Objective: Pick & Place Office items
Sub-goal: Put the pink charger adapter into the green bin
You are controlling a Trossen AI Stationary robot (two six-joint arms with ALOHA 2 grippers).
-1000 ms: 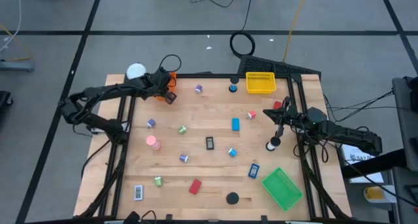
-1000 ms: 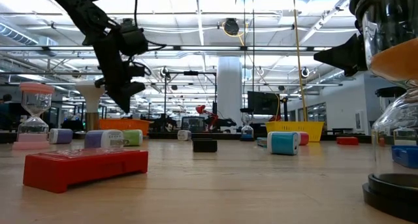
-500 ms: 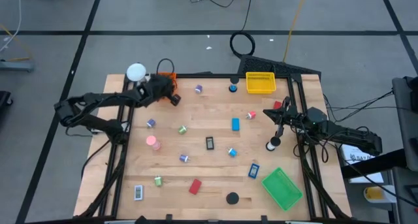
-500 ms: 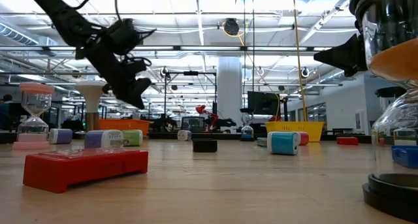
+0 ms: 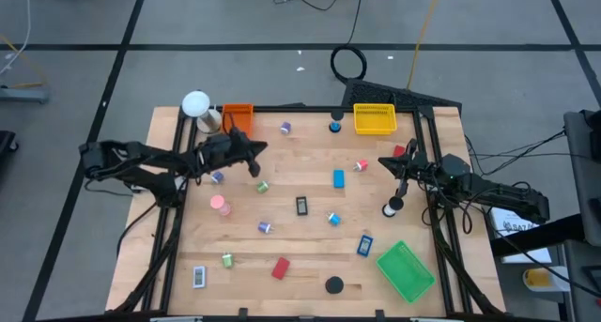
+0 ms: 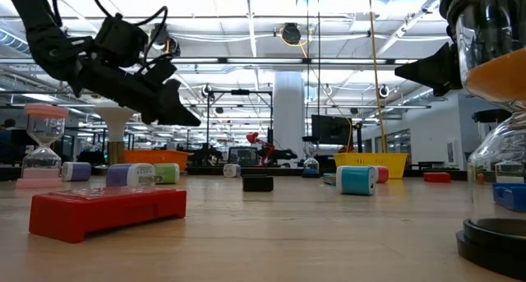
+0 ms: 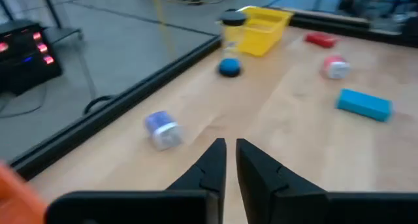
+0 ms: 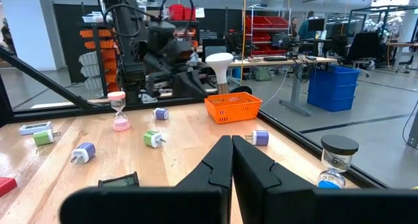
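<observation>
Wooden tabletop carries the scattered office items; a green roll (image 5: 262,186) lies just beside the left gripper (image 5: 255,162), whose jaws are nearly shut and empty. It should open before descending. Farther off, the right gripper (image 5: 392,169) waits, closed.

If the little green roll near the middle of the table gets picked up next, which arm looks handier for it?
The left. Its gripper hangs just beside the green roll, jaws closed and empty, while the right gripper waits across the table by the right edge.
</observation>
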